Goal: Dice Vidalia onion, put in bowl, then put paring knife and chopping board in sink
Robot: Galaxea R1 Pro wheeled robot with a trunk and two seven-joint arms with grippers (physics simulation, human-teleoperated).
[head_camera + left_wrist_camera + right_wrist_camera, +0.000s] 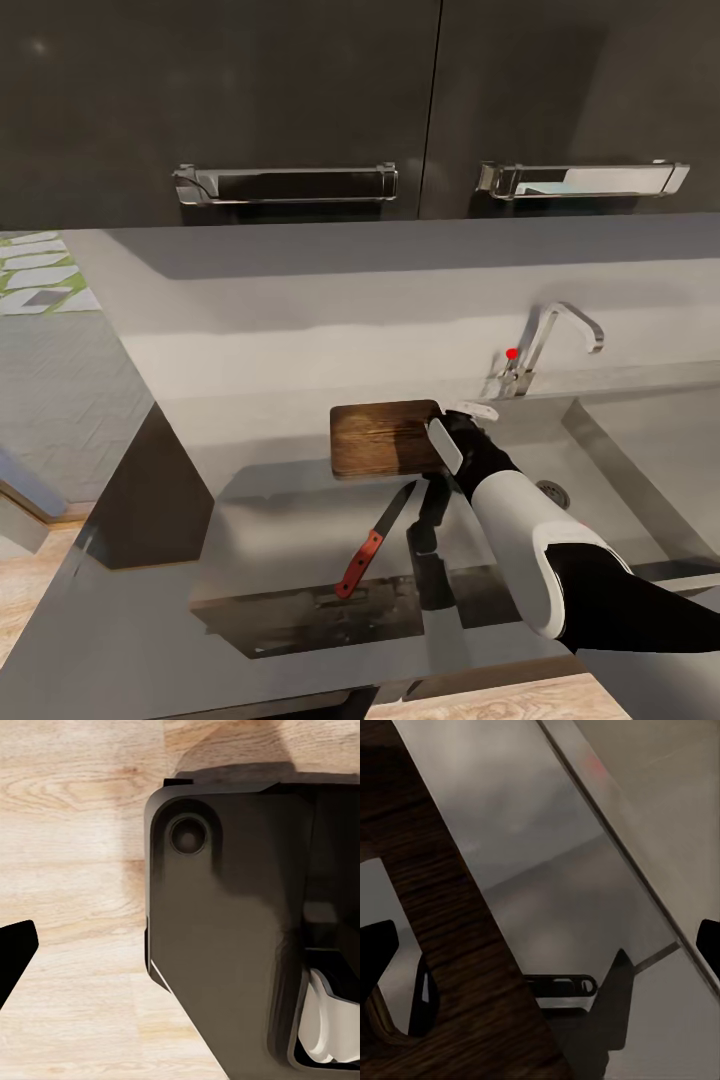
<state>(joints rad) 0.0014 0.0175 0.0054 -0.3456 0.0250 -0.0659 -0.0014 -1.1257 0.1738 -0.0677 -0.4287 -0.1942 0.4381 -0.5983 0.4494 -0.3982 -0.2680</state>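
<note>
R gripper point(452, 432) at chopping board's point(385, 438) R edge, jaws spread, gripping nothing.
I'm eyeing the board at its 9 o'clock; paring knife point(375, 540) lying diagonal at 7, sink point(640, 470) at 3. L gripper: can't tell.

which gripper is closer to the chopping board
Right. The right gripper is at the chopping board's right edge, by the sink. The left gripper hangs over wooden floor, no board near it.
</note>
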